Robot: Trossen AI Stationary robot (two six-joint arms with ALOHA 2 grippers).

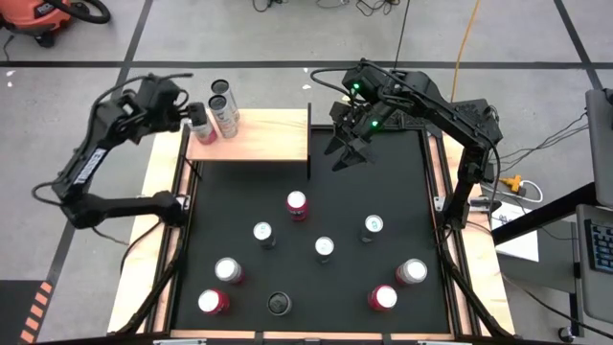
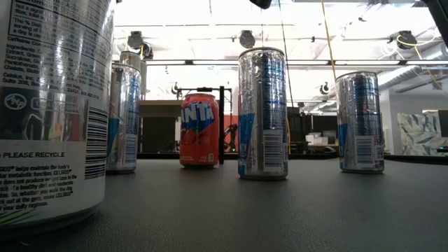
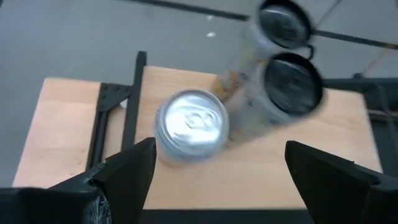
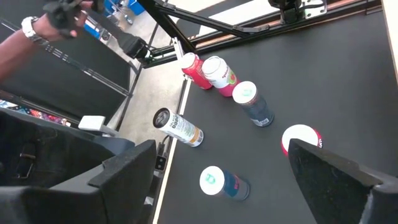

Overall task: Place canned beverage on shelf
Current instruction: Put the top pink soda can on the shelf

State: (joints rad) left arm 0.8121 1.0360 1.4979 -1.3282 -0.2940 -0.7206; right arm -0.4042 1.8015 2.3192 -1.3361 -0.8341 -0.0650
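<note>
The pale wood shelf [image 1: 263,139] stands at the mat's far left. On it stand two tall cans [image 1: 223,107] and a shorter silver-topped can with a red body [image 1: 203,130]. My left gripper [image 1: 194,115] is open above the shelf's left end. In the left wrist view its fingers [image 3: 134,168] stand on either side of the silver-topped can [image 3: 191,127], which rests upright on the board [image 3: 68,134]. My right gripper [image 1: 349,150] is open and empty above the mat's far part, right of the shelf.
Several cans stand on the black mat [image 1: 402,182]: a red one [image 1: 297,203] near the middle, silver ones [image 1: 325,248], a black one [image 1: 279,304] near the front edge. The low view shows an orange can [image 2: 199,129]. A person's hand [image 4: 37,28] shows beyond the table.
</note>
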